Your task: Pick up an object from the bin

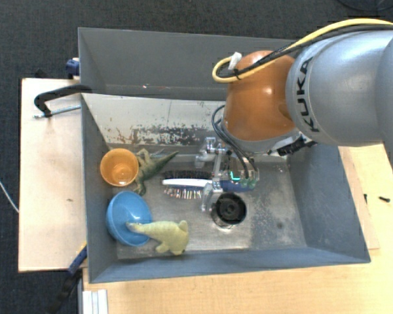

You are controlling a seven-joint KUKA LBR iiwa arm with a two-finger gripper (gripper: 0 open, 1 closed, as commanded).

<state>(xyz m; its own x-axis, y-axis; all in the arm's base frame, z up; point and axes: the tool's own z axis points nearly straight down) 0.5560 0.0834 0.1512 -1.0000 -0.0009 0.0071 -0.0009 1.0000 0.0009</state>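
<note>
- The gripper (pixel 214 175) is down low near the middle of the bin (pixel 314 195) floor, and honestly I can't tell if it's open or closed.
- A hairbrush (pixel 182 188) lies flat at its 9 o'clock, with the near end right by the gripper.
- A black round thing (pixel 229 209) sits just beside it at 5 o'clock.
- Further out around 9 there's a green toy dinosaur (pixel 150 165), then an orange cup (pixel 119 167).
- At 8 o'clock is a blue bowl (pixel 126 217), with a pale yellow plush fish (pixel 165 235) touching it.

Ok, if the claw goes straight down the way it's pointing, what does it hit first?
Probably the hairbrush, though the black round thing beside it is close; depth is unclear.
</note>
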